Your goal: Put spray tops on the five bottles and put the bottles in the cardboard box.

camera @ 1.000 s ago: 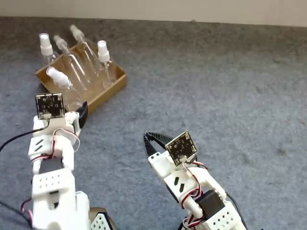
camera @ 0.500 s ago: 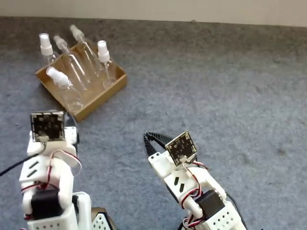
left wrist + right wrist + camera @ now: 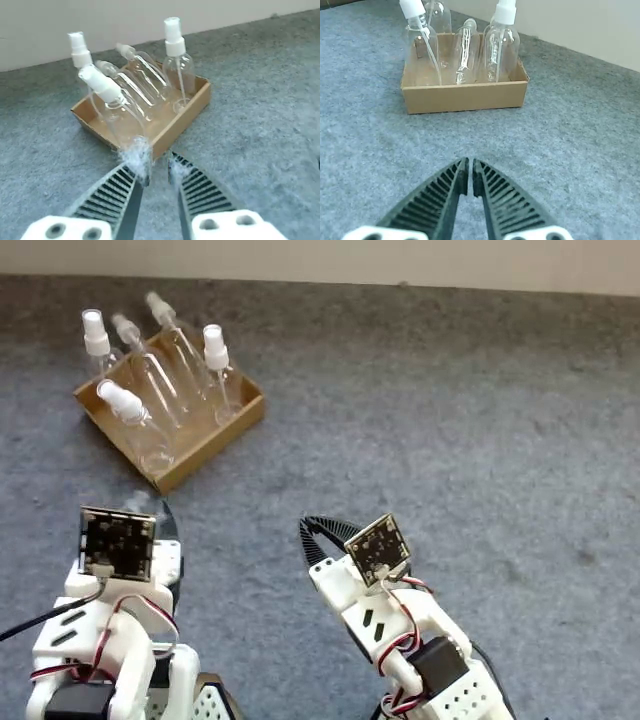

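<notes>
The cardboard box (image 3: 215, 440) sits at the far left of the grey carpet and holds several clear bottles (image 3: 160, 390), each with a white spray top. Some stand upright and some lie down. In the left wrist view the box (image 3: 186, 112) lies just past my left gripper (image 3: 157, 172), which hangs narrowly open and empty, with a bit of fuzz on one fingertip. From above, the left gripper (image 3: 152, 508) is a short way in front of the box's near corner. My right gripper (image 3: 470, 175) is shut on nothing, well short of the box (image 3: 465, 97); from above it (image 3: 305, 532) hovers at the middle front.
Grey carpet (image 3: 450, 410) covers the whole surface, with wide free room to the right of the box. A pale wall (image 3: 400, 260) runs along the far edge. Both arm bases stand at the near edge.
My left arm has pulled back from the box's near corner toward the front edge. The right arm and the bottles have not moved.
</notes>
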You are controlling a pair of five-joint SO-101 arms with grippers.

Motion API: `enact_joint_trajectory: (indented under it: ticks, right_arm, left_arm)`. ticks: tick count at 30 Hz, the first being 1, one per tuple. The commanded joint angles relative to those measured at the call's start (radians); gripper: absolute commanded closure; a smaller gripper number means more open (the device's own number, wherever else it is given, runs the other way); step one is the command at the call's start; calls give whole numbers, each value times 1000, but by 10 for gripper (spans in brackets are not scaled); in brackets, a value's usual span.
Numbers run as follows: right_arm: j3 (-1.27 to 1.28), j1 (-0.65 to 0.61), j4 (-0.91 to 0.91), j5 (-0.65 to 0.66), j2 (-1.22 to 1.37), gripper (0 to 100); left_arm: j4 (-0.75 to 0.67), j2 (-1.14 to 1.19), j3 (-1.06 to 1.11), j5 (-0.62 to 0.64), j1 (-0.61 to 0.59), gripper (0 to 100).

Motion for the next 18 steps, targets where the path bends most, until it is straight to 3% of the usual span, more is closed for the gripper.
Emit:
enact_joint_trajectory:
  ticks: [1, 9, 18]
  right_arm:
    - [99, 13, 5, 14, -8, 980]
    - [99, 13, 5, 14, -7, 980]
    - [99, 13, 5, 14, -7, 980]
  left_arm:
    - [35, -10, -51, -6, 102, 994]
    - [35, -12, 28, -5, 136, 994]
    - [46, -150, -76, -8, 134, 994]
